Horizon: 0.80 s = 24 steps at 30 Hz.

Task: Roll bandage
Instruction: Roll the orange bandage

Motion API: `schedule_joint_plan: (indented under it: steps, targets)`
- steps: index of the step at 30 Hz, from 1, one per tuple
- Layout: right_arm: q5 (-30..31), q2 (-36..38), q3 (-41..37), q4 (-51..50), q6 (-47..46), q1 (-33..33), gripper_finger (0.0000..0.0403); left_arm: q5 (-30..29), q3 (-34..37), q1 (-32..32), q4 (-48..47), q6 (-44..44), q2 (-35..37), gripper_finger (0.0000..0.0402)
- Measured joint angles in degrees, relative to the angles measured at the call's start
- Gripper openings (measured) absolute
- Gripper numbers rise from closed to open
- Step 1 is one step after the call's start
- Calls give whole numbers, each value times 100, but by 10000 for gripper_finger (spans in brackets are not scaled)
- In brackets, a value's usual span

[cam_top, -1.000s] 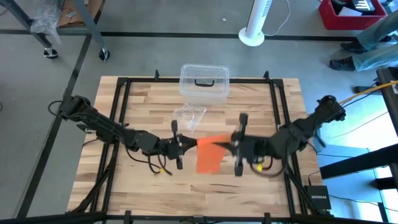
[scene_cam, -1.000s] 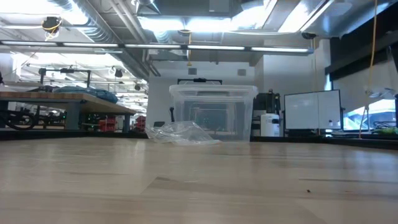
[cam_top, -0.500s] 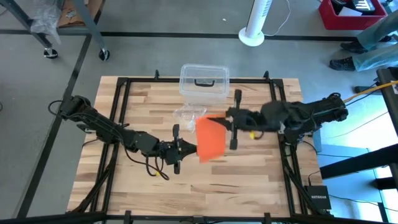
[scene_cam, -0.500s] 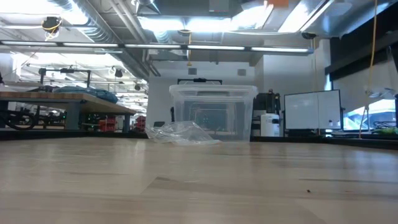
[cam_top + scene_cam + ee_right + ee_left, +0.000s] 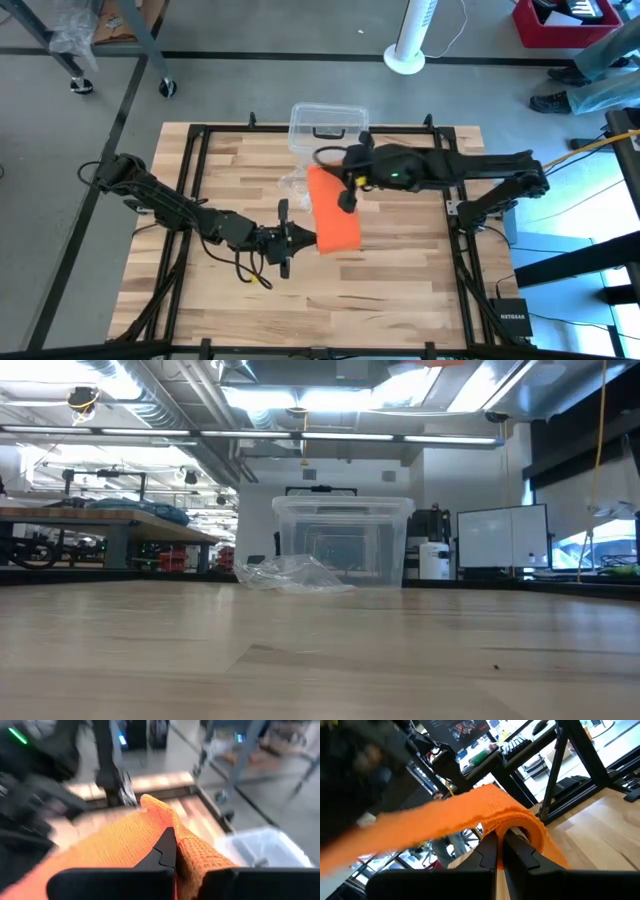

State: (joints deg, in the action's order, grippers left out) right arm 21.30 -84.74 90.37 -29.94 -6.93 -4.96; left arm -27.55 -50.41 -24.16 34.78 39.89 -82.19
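Left gripper (image 5: 300, 238) high over table (image 5: 420, 280) centre-left, fingers clamped on one end of bandage (image 5: 335, 215); in left wrist view fingers (image 5: 489, 851) pressed together on orange fabric (image 5: 485, 812), which loops over the tips. Left arm body dark, partly merged with cables in high view, hard to separate.

Bandage mid-table, held up off the wood, stretched as a wide orange band between both grippers; far end near clear plastic box (image 5: 328, 130). Weave visible only in wrist views; edges blurred in left wrist view. Whether any part touches the table: cannot tell.

Small transparent plastic piece (image 5: 298, 183) just left of bandage's upper end, partly covered by it. In low view same piece (image 5: 290, 573) sits crumpled in front of box (image 5: 342, 540).

Right gripper (image 5: 345, 185) reaching in from right, closed on bandage's upper end, close to box; fingertips (image 5: 167, 842) shut tight on mesh (image 5: 120, 845) in right wrist view. Background there smeared, box corner (image 5: 265, 847) barely readable.

Low view: no arms, only an orange sliver (image 5: 440, 363) cut off at top edge.
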Motion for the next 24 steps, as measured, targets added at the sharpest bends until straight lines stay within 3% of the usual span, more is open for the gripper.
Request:
schedule_joint_plan:
  steps: [6,14,19,24]
  targets:
    - [-2,-589,0,-627,-358,248,27,-2,0,32,-172,-10,-2,5]
    - [-66,-1182,-4,-1398,-506,237,146,3,0,221,-614,-423,-9,5]
    - [-527,-1171,-4,-1714,-683,237,189,23,0,385,-967,-806,-9,5]
    - [-1183,-1003,-4,-1776,-1253,237,201,27,0,558,-1328,-1167,-9,5]
